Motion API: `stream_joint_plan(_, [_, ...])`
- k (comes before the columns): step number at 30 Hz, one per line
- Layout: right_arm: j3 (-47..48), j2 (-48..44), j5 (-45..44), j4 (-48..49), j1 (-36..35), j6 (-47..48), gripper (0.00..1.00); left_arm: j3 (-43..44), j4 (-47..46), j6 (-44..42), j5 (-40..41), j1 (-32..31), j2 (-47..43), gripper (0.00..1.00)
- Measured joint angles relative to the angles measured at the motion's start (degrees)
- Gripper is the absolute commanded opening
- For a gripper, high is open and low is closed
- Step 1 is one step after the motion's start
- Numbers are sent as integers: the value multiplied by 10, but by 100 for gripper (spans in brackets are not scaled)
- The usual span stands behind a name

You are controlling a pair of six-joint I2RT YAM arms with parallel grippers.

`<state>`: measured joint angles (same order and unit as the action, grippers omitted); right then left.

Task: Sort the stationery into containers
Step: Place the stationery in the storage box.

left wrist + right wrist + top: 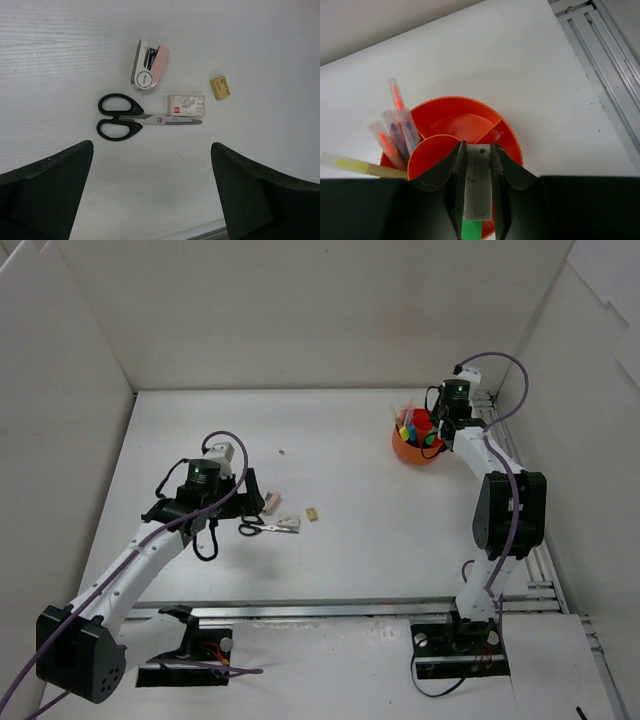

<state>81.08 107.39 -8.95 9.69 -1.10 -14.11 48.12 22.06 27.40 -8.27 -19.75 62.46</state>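
My right gripper (478,150) is shut on a pale highlighter with a green cap. It holds it just over the rim of the round orange cup (465,122), whose inside is split into compartments. Several thin pens (400,127) and a yellow highlighter (350,164) stand in the cup's left part. In the top view the cup (410,452) sits at the back right under that gripper (440,427). My left gripper (151,146) hangs open above the table, just short of the black-handled scissors (125,117). A beige eraser (220,87) lies to their right.
A pink and white stapler (149,65) and a small white staple box (186,105) lie beside the scissors. White walls close in the table on three sides. A metal rail (600,45) runs along the right edge near the cup.
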Motion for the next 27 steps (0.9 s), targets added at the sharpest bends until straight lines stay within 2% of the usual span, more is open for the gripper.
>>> stream_joint_plan(8, [-21,3,-31,44,0,-24,10,9,0,-1,4,-3,13,100])
stream_joint_plan(14, [-38,3,-19,83,0,-34,10,11,0,-2,4,-7,17,100])
stream_joint_plan(27, [-42,2,-7,104,30,-52,10,13,1,-3,9,-9,17,100])
